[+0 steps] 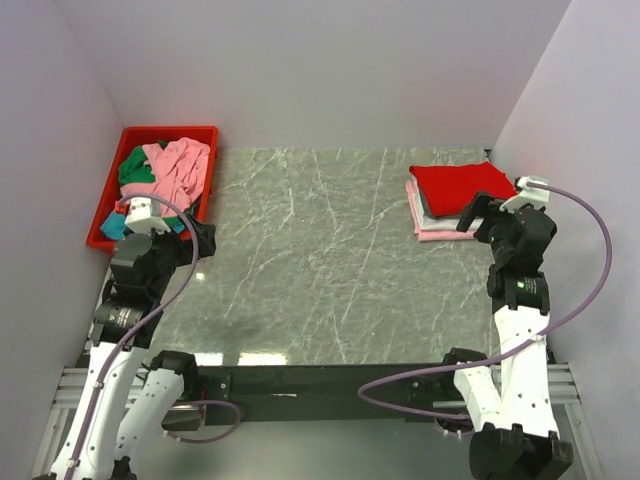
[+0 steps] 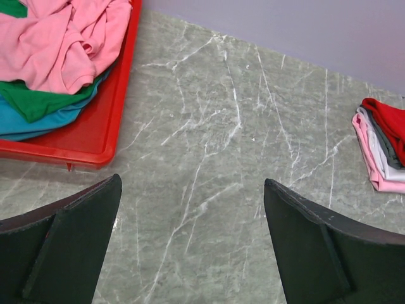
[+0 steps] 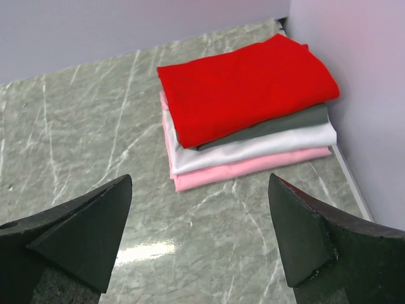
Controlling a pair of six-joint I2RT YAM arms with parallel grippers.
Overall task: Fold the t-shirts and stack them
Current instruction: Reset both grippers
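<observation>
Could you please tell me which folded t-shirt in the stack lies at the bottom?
The pink t-shirt: it lies directly on the table, under the white t-shirt, the dark grey t-shirt and the red t-shirt on top.

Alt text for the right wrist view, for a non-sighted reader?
A stack of four folded t-shirts, red on top, then dark grey, white and pink, lies on the grey marbled table beside a wall. The right claw hangs open and empty before it.
</observation>
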